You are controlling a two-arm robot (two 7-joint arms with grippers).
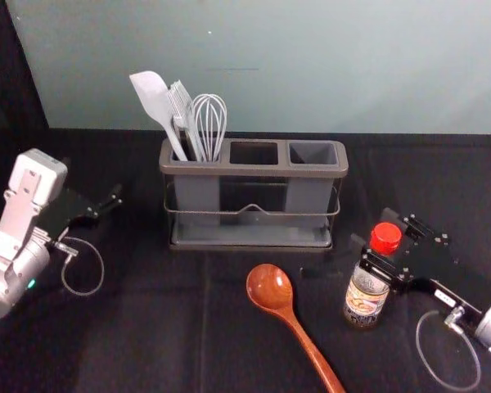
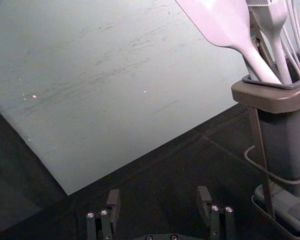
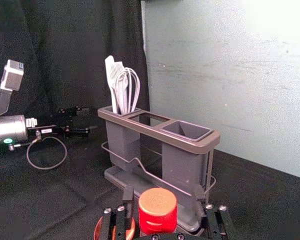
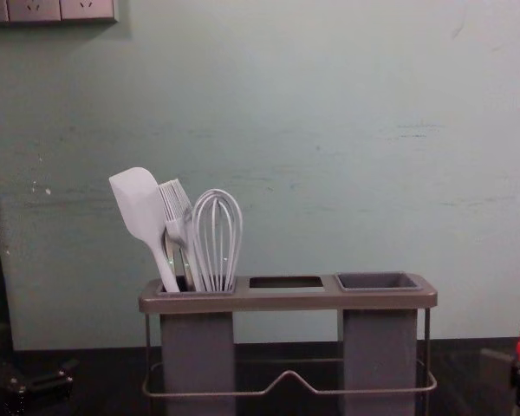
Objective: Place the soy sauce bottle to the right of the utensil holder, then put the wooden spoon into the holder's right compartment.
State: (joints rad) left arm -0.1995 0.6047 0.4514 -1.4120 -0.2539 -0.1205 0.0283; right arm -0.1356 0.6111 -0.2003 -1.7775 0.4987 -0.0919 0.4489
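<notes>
Clock bearings are taken from the holder, twelve o'clock pointing away from the robot. From where I stand, the glass soy sauce bottle with its red cap and printed label [image 1: 366, 300] is upright between four and five o'clock, on the near right side. The right gripper [image 1: 376, 239] is at the bottle's upper part, around the neck area just below the cap; whether it is clamped on the glass or loose around it, I cannot tell.

The grey plastic utensil holder with a brownish rim and wire rail [image 1: 250, 170] has three top openings in a row. The nine o'clock one bears a pale flat spatula [image 1: 151, 97], a pale bristled brush [image 1: 181, 105] and a pale wire whisk [image 1: 210, 115], all leaning.

The glossy reddish-brown wooden spoon [image 1: 270, 286] lies on the black cloth [image 1: 147, 327], bowl near the holder at six o'clock, handle running off toward five.

The left gripper [image 1: 106, 205] is parked at nine o'clock, well apart from the holder, its fingers spread.
</notes>
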